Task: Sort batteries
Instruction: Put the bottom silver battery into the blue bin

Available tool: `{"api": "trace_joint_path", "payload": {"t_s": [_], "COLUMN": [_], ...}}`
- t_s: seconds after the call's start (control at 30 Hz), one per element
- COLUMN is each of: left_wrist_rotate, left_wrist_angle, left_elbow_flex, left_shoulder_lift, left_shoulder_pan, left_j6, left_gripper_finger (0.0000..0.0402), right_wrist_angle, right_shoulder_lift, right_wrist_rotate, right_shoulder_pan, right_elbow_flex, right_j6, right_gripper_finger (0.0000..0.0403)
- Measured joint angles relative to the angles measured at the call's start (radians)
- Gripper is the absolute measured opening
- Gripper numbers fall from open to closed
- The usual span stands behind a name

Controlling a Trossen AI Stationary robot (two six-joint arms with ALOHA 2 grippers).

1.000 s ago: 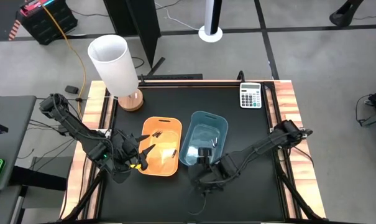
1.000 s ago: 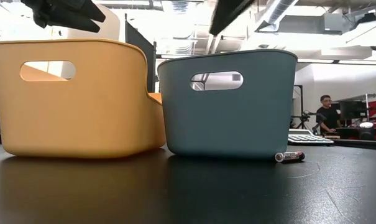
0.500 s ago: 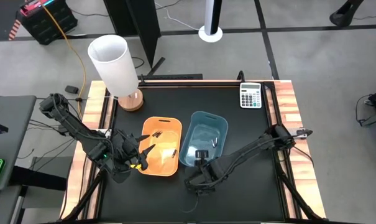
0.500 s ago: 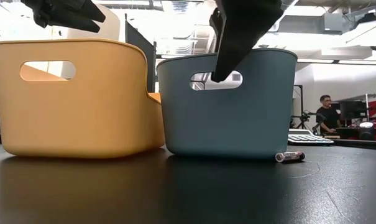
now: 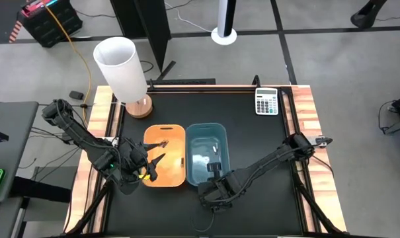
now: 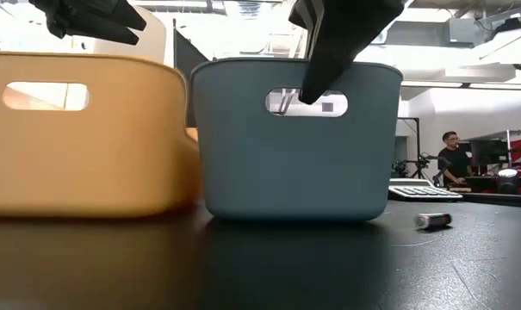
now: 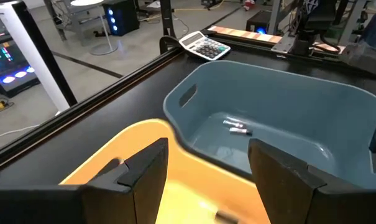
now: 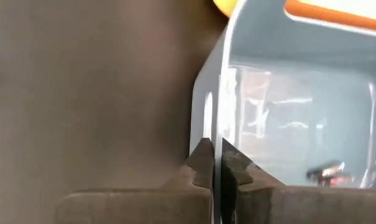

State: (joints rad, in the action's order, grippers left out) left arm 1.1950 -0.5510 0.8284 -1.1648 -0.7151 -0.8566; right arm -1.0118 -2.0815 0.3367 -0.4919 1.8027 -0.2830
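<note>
Where rim (image 8: 220, 99) meets right claw (image 8: 215, 163)

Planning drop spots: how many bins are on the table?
2. The orange bin sits on the left, close beside the blue bin, whose wall the right gripper pinches. No other bin shows.

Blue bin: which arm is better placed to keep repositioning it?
Right. The right tool is shut on the near wall of the blue bin, as the right wrist view shows. The left tool hangs open over the orange bin, gripping nothing.
</note>
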Motion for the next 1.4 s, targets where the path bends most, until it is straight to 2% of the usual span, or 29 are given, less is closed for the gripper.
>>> {"api": "trace_joint_path", "payload": {"t_s": [0.17,0.53,1.4], "left_wrist_rotate": [0.000,-0.002,-0.005], "left_wrist_angle": [0.000,0.000,0.000], "left_elbow_flex": [0.000,0.000,0.000], "left_shoulder_lift": [0.000,0.000,0.000], "left_shoulder_pan": [0.000,0.000,0.000], "left_j6": [0.000,0.000,0.000], "left_gripper_finger": [0.0216,0.0216,0.0216], "right_wrist_angle": [0.003,0.026,0.081], "right_shoulder_lift": [0.000,0.000,0.000], "right_wrist_rotate": [0.000,0.002,0.005], "right_shoulder_pan": [-0.007,0.010,0.051], "right_elbow_flex": [0.000,0.000,0.000], "right_j6": [-0.005,-0.061,-0.094], "right_gripper_finger": [0.0031,0.0119,0.0109]}}
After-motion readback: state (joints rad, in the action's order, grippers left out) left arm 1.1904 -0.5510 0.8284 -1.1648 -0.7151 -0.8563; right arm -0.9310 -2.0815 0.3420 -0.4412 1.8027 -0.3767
